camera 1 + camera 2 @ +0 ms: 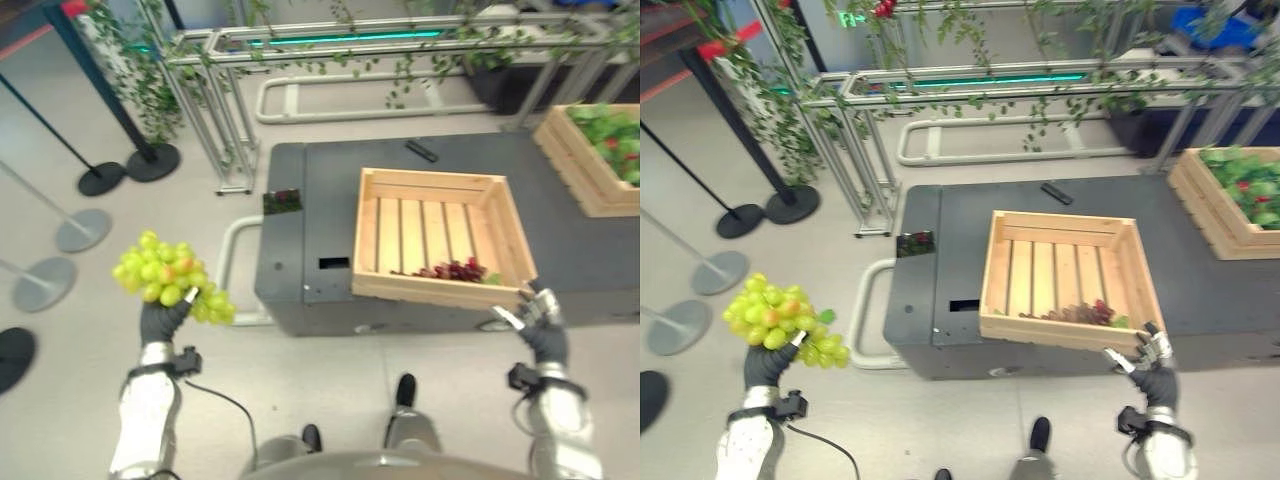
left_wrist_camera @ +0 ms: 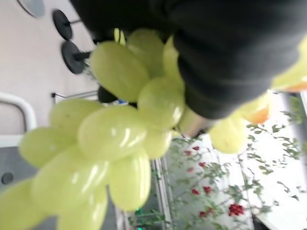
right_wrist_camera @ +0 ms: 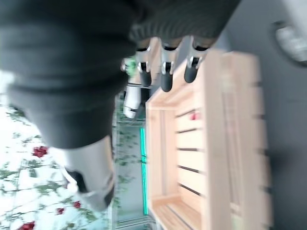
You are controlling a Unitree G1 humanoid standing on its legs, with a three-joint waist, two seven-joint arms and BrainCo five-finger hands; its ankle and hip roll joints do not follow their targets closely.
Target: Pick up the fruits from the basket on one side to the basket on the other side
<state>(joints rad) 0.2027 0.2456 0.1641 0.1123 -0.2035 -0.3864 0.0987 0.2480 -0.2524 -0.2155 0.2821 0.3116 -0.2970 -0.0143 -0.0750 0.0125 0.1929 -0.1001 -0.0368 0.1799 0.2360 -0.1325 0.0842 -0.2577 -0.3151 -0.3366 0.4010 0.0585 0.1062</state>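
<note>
left robot hand [image 1: 163, 322] is gripping a bunch of green grapes [image 1: 168, 277], held up over the floor, well left of the wooden crate [image 1: 440, 240]. right robot hand [image 1: 540, 318], fingers spread and empty, is moving in the air by the crate's near corner. carry level and release low, beside the red grapes [image 1: 455, 270].

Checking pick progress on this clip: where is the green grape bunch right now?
The green grape bunch is held up in the left hand, over the floor to the left of the dark platform, well apart from the wooden crate.
</note>
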